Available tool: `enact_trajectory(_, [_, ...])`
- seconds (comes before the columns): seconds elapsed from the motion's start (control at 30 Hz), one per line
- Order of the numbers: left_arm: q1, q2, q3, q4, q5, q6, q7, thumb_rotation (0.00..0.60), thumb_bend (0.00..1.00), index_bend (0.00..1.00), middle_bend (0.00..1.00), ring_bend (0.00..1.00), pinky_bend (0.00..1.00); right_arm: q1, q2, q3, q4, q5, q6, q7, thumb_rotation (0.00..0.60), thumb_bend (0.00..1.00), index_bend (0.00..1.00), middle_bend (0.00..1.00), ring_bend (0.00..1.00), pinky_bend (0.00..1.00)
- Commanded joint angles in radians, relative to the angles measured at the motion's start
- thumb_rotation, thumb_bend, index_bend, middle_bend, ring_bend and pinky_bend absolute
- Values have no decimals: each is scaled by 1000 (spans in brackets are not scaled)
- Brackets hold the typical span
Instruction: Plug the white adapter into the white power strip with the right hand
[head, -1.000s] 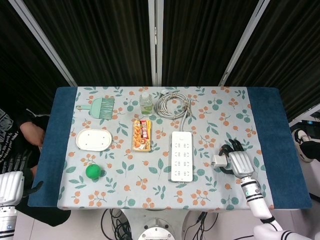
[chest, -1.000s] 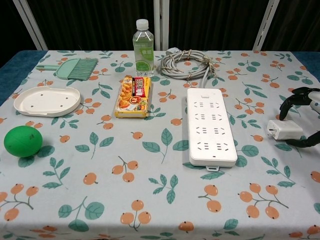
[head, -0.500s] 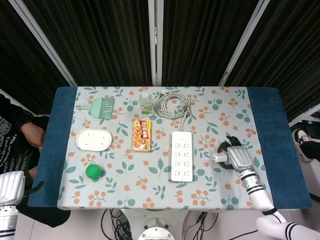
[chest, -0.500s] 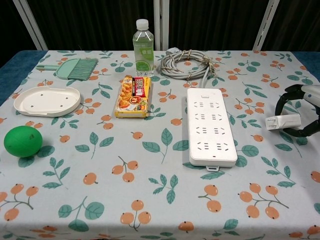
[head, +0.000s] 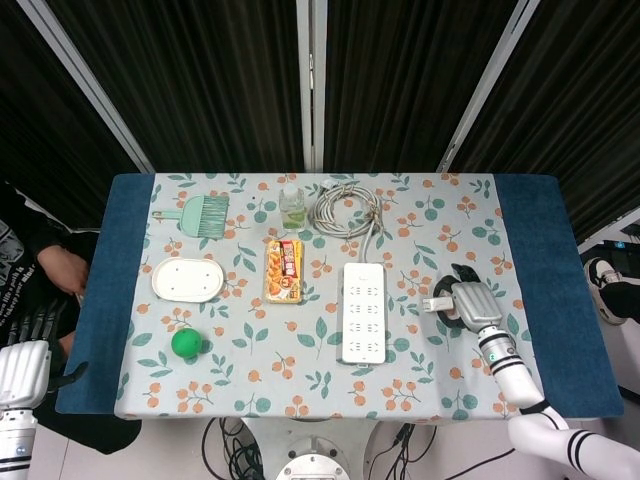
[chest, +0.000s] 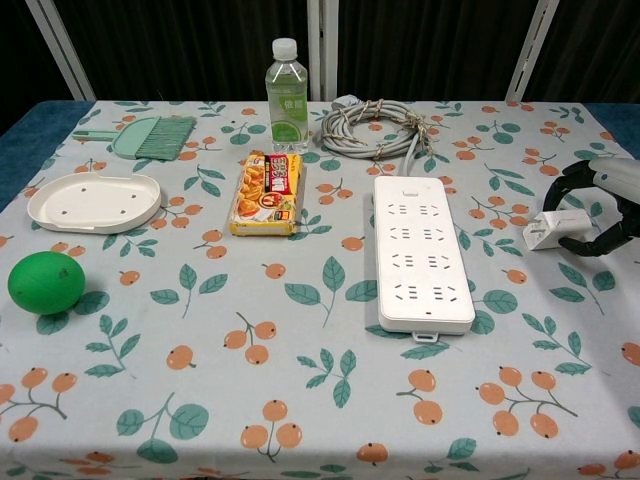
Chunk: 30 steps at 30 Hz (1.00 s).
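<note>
While its dark fingers clasp the white adapter (chest: 548, 229), the right hand (chest: 600, 200) (prongs leading) rests beside the white power strip (chest: 420, 252).

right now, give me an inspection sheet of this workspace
surface: table, floral cloth over blue.
job's things: white adapter held right of white power strip, not plugged in.
clutter: water bottle, brush, snack pack, white tray, green ball.
robot hands: right robot hand grips adapter; left robot hand off the table, holds nothing.
cables: grey coil behind strip.
surroundings: dark curtains; person at left edge.
</note>
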Motion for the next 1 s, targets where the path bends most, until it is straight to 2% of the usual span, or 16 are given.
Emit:
enact_trajectory(0.03, [1, 0, 0, 0, 0, 1, 0, 600, 144, 54, 0, 0, 0, 3, 3, -3, -5, 11, -5, -13, 600, 476, 377, 275, 22, 0])
enact_trajectory(0.27, [0, -3, 3, 0, 1, -2, 1, 600, 143, 54, 0, 0, 0, -4, -2, -10, 1, 23, 5, -8, 600, 440, 294, 283, 22, 0])
enact_trajectory(0.57, [1, -4, 4, -1, 4, 0, 2, 600, 143, 54, 0, 0, 0, -16, -28, -8, 43, 13, 42, 44, 600, 154, 293, 322, 22, 0])
enact_trajectory(0.67, [3, -4, 4, -1, 4, 3, 1, 600, 143, 54, 0, 0, 0, -17, -40, -5, 59, 7, 55, 57, 600, 112, 337, 336, 22, 0])
enact_trajectory(0.77, [5, -3, 5, -1, 3, 5, 0, 600, 143, 54, 0, 0, 0, -13, -45, -4, 73, 8, 56, 49, 600, 126, 386, 337, 22, 0])
enact_trajectory(1.0, [5, -4, 5, 0, 7, 6, -2, 600, 143, 54, 0, 0, 0, 16, -39, 3, 80, 25, 34, -41, 600, 318, 490, 337, 22, 0])
